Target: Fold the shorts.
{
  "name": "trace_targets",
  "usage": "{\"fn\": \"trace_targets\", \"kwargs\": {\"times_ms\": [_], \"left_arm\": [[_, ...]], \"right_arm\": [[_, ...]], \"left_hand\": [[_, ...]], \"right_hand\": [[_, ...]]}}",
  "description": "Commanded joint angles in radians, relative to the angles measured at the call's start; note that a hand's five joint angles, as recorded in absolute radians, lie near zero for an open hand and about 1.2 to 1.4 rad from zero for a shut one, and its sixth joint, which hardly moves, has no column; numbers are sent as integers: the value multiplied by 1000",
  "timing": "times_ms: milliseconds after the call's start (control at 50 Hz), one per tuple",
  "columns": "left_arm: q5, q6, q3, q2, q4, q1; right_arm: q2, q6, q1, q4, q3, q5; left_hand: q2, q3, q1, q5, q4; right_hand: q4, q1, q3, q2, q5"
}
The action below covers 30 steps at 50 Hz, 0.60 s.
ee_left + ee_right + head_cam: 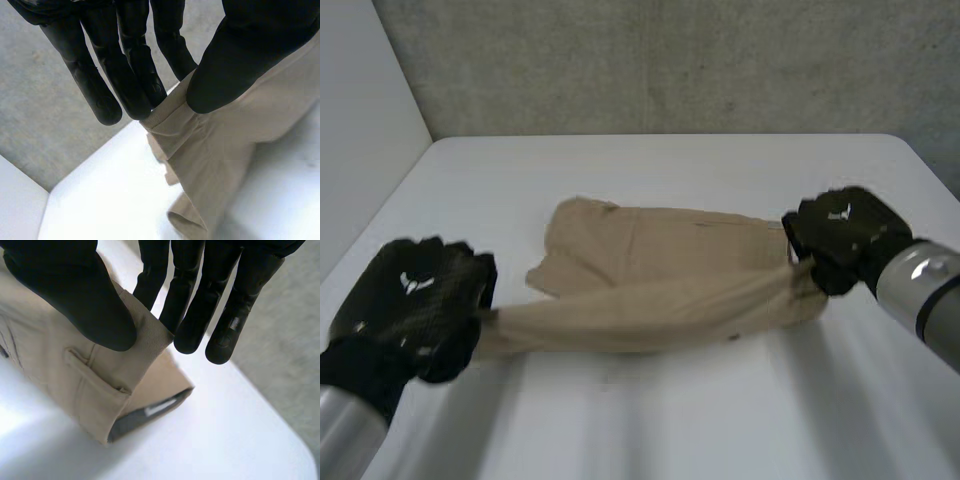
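Tan shorts (pixel 670 250) mid-table, back part flat, near edge held up & stretched taut btwn both hands. Left hand (pixel 415 305) pinches one end, thumb vs fingers; right hand (pixel 840 235) pinches the other end the same way (a corner). White table (pixel 650 410), grey concrete wall (pixel 670 60) behind.

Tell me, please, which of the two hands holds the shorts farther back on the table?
The right hand, pinching one end of the shorts farther back; the left hand pinches the other end near the front edge of the table.
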<state>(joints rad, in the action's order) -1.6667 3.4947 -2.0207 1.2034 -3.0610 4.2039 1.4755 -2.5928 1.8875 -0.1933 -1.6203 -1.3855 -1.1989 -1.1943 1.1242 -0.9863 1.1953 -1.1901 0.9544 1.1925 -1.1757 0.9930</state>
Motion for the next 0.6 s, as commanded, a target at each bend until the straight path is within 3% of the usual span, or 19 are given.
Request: {"fn": "trace_targets", "kwargs": {"times_ms": [20,160,320,480,600], "left_arm": [[13,-2,74,-202,217,-19],[84,-77,82,-251,309,-13],[108,-95,16,-82,245,1],[119,-68,36,-44,217,4],[119,12,85,106,107,5]], "right_arm": [[144,25,-1,-109,-49,0],[262,23,-44,-130,-98,8],[259,100,-54,-187,-148,32],[261,261,-80,-323,-174,28],[233,273,-100,-281,-159,45]], "left_hand": [[-197,-202,272,-235,201],[-197,-202,272,-235,201],[-197,-202,272,-235,201],[-197,-202,272,-235,201],[-197,-202,272,-235,201]], "right_hand": [[-206,442,204,-221,229],[-206,442,204,-221,229],[-206,442,204,-221,229],[-206,442,204,-221,229],[-206,442,204,-221,229]]}}
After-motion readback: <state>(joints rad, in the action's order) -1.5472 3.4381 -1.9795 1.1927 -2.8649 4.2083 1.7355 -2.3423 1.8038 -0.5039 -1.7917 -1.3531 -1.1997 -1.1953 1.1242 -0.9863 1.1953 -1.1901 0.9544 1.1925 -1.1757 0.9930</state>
